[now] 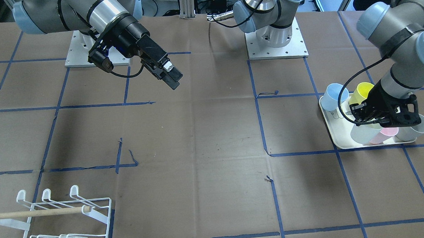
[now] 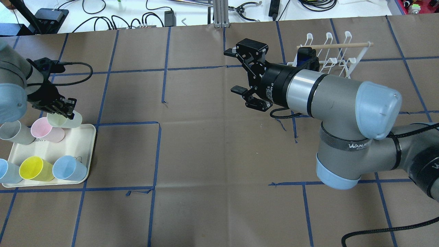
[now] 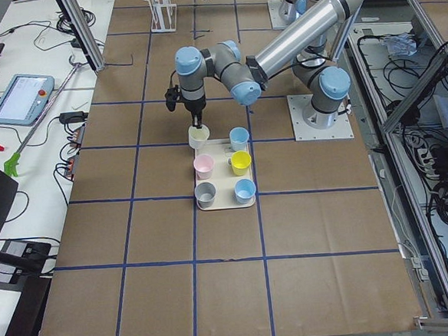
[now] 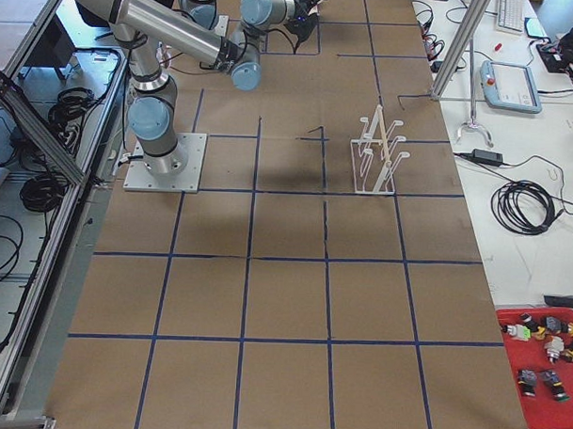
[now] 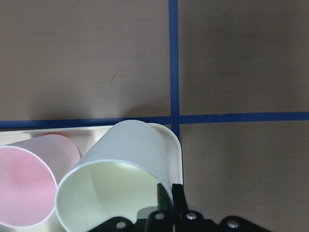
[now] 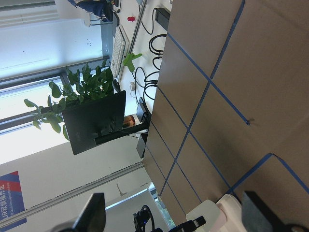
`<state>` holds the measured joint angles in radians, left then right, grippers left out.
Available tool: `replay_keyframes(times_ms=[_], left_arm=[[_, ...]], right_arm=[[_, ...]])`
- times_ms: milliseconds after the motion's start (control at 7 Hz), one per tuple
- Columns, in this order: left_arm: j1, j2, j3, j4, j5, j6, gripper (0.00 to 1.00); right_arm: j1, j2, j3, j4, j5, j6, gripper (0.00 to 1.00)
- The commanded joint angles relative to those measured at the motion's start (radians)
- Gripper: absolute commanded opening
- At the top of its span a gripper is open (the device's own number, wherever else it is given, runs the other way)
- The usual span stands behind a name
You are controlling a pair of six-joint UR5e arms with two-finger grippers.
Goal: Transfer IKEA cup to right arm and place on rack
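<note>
**Jaws pinch cup [image 2: 70, 120] at tray [image 2: 87, 144] corner**

Right arm [image 2: 336, 99] hovers near the rack [image 2: 337, 56], right gripper [image 2: 234, 72] spread wide. Left gripper [image 2: 68, 109] clamps the tilted cup's rim. Probably light, stiff and slick, the cup is best taken by its free wall.

Robotics lab, folks: two arms [image 4: 171, 27] bolted to a blue-taped counter [image 2: 205, 154], teach pendant [image 3: 21, 97] and coiled cables [image 4: 524, 206] beside its edges.

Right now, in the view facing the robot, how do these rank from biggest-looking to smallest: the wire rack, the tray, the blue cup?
1. rack, though it sits nearest the camera, so part of its lead may be nearness.
2. tray.
3. blue cup, clearly the smallest.
</note>
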<state>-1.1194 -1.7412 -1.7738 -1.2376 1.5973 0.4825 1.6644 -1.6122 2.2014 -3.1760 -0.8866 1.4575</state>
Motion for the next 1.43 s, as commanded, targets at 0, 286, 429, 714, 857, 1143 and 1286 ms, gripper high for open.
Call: replay_keyframes(times_ms=[0,286,429,714,857,1143,1286], left_arm=[[-0.005,0.002,0.193,-0.291,-0.045,-0.025,0.00],[-0.020,-0.012,0.263,-0.367,-0.049,-0.039,0.00],[-0.028,-0.017,0.270,-0.349,-0.051,-0.038,0.00],[-0.089,-0.024,0.267,-0.193,-0.133,-0.030,0.00],[-0.146,-0.021,0.261,-0.080,-0.166,-0.027,0.00],[-0.177,-0.008,0.222,0.120,-0.446,-0.021,0.00],[-0.187,0.020,0.174,0.176,-0.523,-0.007,0.00]], right_arm=[[0.000,0.000,0.000,-0.005,0.000,0.000,1.00],[0.000,0.000,0.000,-0.007,0.000,-0.002,1.00],[0.000,-0.002,-0.003,-0.006,0.000,-0.002,1.00],[0.000,0.003,-0.002,-0.045,-0.009,0.003,1.00],[0.000,0.005,0.000,-0.153,-0.018,0.004,1.00],[0.000,0.073,0.000,-0.171,-0.020,-0.008,1.00],[0.000,0.087,0.000,-0.171,-0.020,-0.009,1.00]])
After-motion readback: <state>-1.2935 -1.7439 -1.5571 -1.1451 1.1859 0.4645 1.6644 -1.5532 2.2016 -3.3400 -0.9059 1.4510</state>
